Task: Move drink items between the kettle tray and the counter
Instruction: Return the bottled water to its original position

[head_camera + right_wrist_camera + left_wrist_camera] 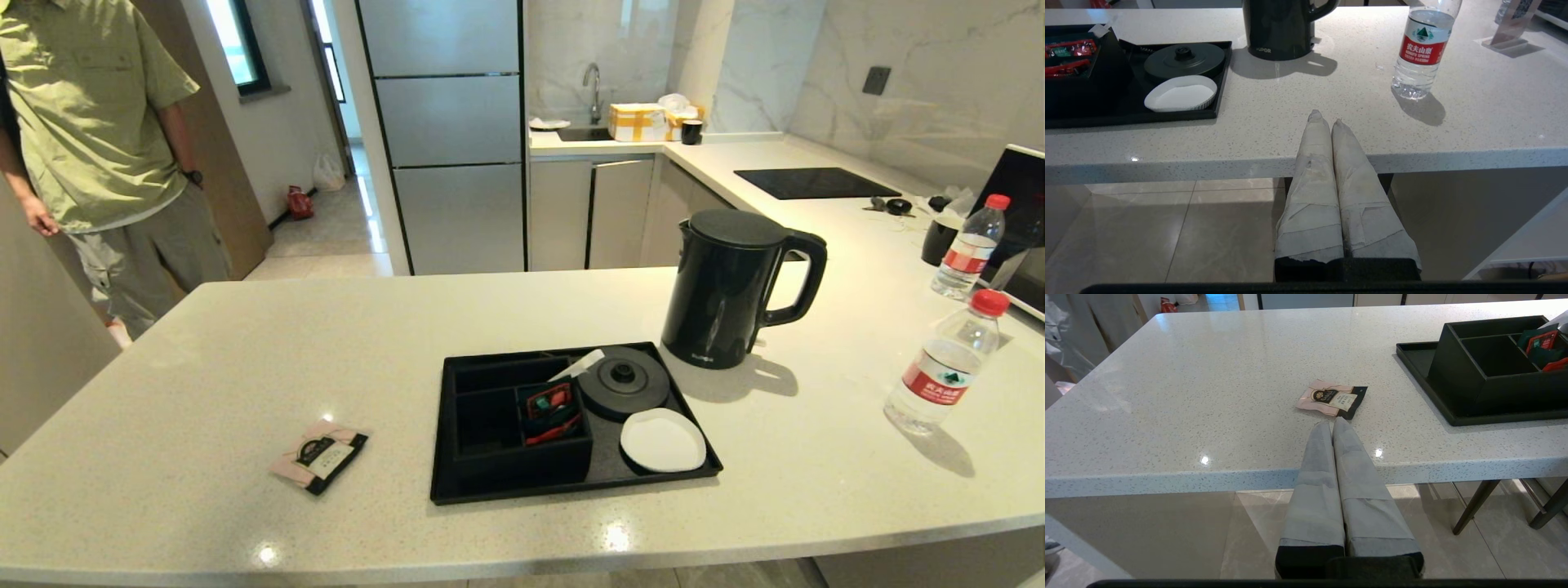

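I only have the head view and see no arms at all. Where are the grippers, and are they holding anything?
Observer: Left gripper is shut and empty, hanging off the curved front edge of the off-white speckled stone counter, pointing at the small pink-and-black sachet.
Operator: And the right?
Observer: Right gripper is also shut and empty, at the counter's front edge, aimed between the flat black rimmed kettle tray and the clear red-labelled water bottle.
Operator: Any brand on the tall matte-black electric kettle?
Observer: Yes, the right wrist view shows SUPOR printed low on the kettle.
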Controlling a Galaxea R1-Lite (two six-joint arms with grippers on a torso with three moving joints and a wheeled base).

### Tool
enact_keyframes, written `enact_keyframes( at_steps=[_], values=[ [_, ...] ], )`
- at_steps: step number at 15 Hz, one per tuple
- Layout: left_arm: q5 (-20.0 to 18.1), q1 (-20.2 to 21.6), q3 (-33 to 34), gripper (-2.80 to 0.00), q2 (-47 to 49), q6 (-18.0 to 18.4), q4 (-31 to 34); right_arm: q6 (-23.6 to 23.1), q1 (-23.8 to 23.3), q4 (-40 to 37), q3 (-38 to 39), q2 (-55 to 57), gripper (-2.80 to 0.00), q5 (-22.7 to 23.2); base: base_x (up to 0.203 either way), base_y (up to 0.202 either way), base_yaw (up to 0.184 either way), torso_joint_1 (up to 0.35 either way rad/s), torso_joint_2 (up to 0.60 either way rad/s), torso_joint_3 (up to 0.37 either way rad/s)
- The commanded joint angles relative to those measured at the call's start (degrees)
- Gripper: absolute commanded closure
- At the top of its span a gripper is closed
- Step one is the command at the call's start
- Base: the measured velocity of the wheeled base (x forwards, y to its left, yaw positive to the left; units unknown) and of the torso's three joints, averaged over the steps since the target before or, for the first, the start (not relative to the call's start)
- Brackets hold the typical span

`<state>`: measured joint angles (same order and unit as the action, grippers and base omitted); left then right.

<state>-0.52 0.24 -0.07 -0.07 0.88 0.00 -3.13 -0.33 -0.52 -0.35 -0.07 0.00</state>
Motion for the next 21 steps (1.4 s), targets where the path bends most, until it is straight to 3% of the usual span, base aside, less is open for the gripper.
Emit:
enact_keyframes(
  at_steps=[1, 7, 13, 15, 19, 21],
  values=[
    [0.0, 0.02, -0.01, 0.0, 0.07, 0.0, 0.0, -0.88, -0.02, 0.11, 0.05, 0.07, 0.0, 0.26, 0.0, 0.0, 0.0, 0.0, 0.0, 0.0],
    [0.0, 0.02, -0.01, 0.0, 0.07, 0.0, 0.0, 3.31, -0.02, -1.06, -0.44, 0.16, 0.0, -0.35, 0.0, 0.0, 0.0, 0.0, 0.0, 0.0],
    [0.0, 0.02, -0.01, 0.0, 0.07, 0.0, 0.0, 3.66, -0.02, -2.82, -0.88, 0.25, 0.0, -0.53, 0.0, 0.0, 0.0, 0.0, 0.0, 0.0],
    [0.0, 0.02, -0.01, 0.0, 0.07, 0.0, 0.0, 1.84, -0.02, -3.13, -2.89, 0.53, 0.0, -0.78, 0.0, 0.0, 0.0, 0.0, 0.0, 0.0],
    [0.0, 0.02, -0.01, 0.0, 0.07, 0.0, 0.0, 4.96, -0.29, -5.42, -24.94, 15.62, 0.0, -1.47, 0.0, 0.0, 0.0, 0.0, 0.0, 0.0],
    [0.0, 0.02, -0.01, 0.0, 0.07, 0.0, 0.0, 7.45, -2.1, -16.37, -38.16, 28.11, 0.0, -4.52, 0.0, 0.0, 0.0, 0.0, 0.0, 0.0]
  ],
)
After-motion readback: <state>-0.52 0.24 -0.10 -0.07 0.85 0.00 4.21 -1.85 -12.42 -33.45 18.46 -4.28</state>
